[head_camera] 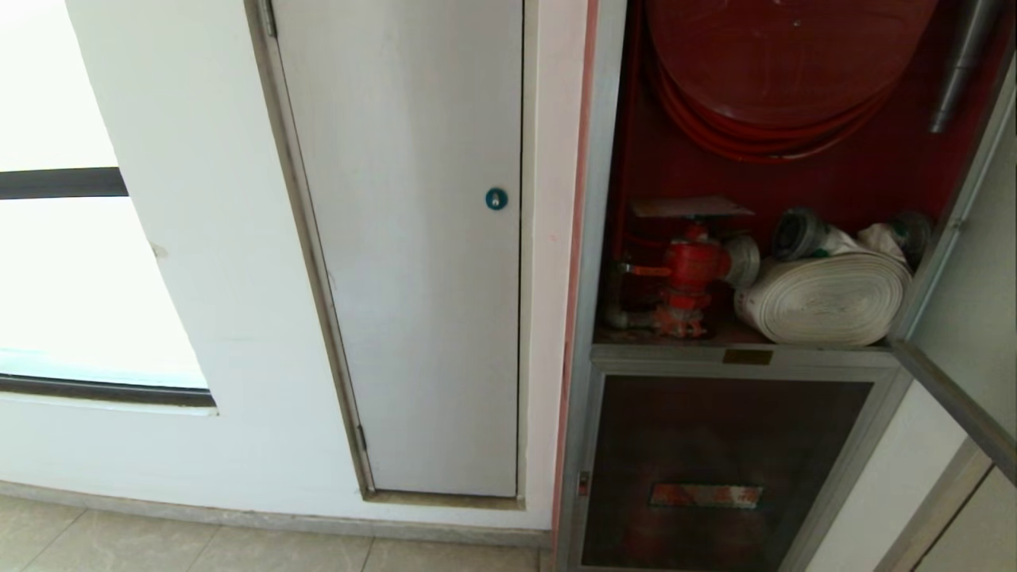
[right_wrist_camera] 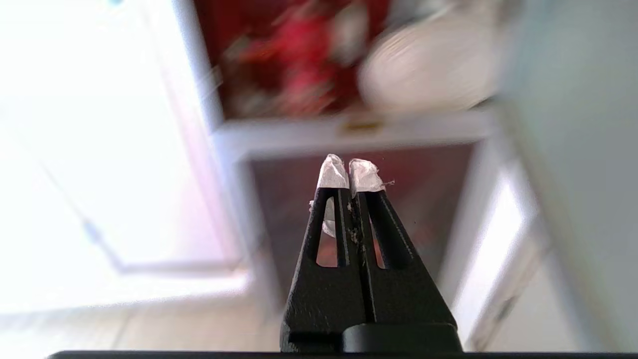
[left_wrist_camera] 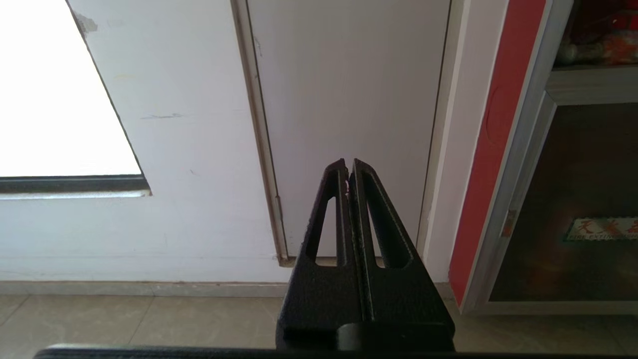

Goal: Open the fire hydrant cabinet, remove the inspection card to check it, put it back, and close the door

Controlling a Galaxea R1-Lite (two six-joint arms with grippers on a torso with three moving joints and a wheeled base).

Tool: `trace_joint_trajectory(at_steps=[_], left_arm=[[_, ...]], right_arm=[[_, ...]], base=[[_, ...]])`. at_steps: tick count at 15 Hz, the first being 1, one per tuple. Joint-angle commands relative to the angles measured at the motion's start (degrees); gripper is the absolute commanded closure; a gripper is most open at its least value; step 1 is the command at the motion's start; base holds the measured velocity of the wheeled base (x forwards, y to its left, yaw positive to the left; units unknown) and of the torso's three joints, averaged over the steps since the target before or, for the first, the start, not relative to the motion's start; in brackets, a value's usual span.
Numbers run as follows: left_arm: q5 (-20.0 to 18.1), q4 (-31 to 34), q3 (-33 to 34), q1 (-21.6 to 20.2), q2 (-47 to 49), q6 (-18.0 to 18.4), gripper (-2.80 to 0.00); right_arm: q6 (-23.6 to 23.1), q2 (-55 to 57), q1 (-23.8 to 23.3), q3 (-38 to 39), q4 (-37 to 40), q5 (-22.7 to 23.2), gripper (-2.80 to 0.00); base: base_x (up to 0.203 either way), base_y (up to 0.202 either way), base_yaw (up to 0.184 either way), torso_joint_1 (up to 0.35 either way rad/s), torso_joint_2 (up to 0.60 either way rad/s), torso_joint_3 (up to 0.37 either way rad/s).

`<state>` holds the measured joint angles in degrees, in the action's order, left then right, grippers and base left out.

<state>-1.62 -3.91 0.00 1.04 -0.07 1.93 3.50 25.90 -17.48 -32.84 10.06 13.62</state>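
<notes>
The fire hydrant cabinet (head_camera: 592,238) stands open, showing a red hose reel (head_camera: 786,71) and a red valve (head_camera: 687,270). A flat pale sheet, which looks like the inspection card (head_camera: 691,208), lies on top of the valve. The door (head_camera: 973,318) is swung out to the right. Neither gripper shows in the head view. My right gripper (right_wrist_camera: 349,167) is shut with nothing in it, its white-taped tips in front of the blurred lower dark panel (right_wrist_camera: 423,199). My left gripper (left_wrist_camera: 347,162) is shut and empty, facing the white door (left_wrist_camera: 349,99).
A rolled white hose (head_camera: 826,298) lies beside the valve. Below is a smaller dark panel with an orange label (head_camera: 705,495). Left of the cabinet are a plain white door with a blue lock (head_camera: 496,199) and a bright window (head_camera: 63,278). Beige floor tiles (head_camera: 159,540) run along the wall.
</notes>
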Motion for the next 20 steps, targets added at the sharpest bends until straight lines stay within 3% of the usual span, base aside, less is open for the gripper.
trace_joint_trajectory(at_steps=[1, 6, 10, 13, 16, 20], left_arm=[[0.0, -0.2, 1.6, 0.0, 0.1, 0.0, 0.00], [0.0, -0.2, 1.6, 0.0, 0.1, 0.0, 0.00], [0.0, -0.1, 1.6, 0.0, 0.1, 0.0, 0.00], [0.0, 0.0, 1.6, 0.0, 0.0, 0.0, 0.00], [0.0, -0.2, 1.6, 0.0, 0.0, 0.0, 0.00], [0.0, -0.2, 1.6, 0.0, 0.1, 0.0, 0.00]], right_arm=[[0.0, -2.1, 5.7, -2.0, 5.0, 0.5, 0.00], [-1.3, -8.6, 16.8, -2.5, 15.0, -0.1, 0.00], [-1.9, -15.4, 18.6, 2.1, 16.2, -1.6, 0.00], [-2.1, -21.4, 18.2, 10.2, 9.2, -2.2, 0.00], [-2.3, -25.1, 18.1, 20.3, -2.2, -5.7, 0.00], [-5.6, -25.9, 18.1, 32.2, -17.3, -7.8, 0.00]], base=[[0.000, 0.000, 0.000, 0.000, 0.00, 0.000], [0.000, 0.000, 0.000, 0.000, 0.00, 0.000], [0.000, 0.000, 0.000, 0.000, 0.00, 0.000], [0.000, 0.000, 0.000, 0.000, 0.00, 0.000], [0.000, 0.000, 0.000, 0.000, 0.00, 0.000], [0.000, 0.000, 0.000, 0.000, 0.00, 0.000]])
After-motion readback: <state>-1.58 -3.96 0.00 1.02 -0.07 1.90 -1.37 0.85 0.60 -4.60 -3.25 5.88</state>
